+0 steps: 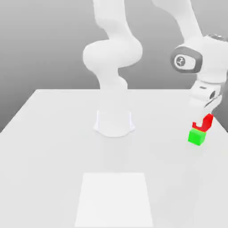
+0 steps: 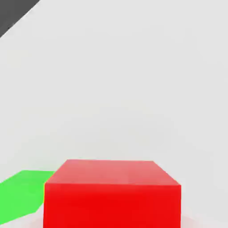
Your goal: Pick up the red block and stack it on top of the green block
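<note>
The robot's white claw [image 1: 204,119] hangs near the edge of the flat white table [image 1: 53,147], on the exterior view's right. Its two fingers are pulled in close together. Between them they squeeze the small, plain, bright red cube [image 1: 205,123], which looks matte and has no marks. The red cube is up off the table, held in the claw's tips.

Just under the claw sits the small, plain, bright green cube [image 1: 197,136]. It looks about as big as the red one. It rests on the table. The red cube is right above it and a little toward the exterior view's right, so the two do not line up. It is hard to tell if they touch.

In the hand view, the red cube [image 2: 112,193] is big and close to the claw. A bit of the green cube [image 2: 20,196] peeks out from beside it, lower down on the table.

Far from the claw, toward the exterior view's left, stands the arm's round white base [image 1: 114,120]. A pale square patch [image 1: 114,198] lies on the table too, well apart from the claw.
</note>
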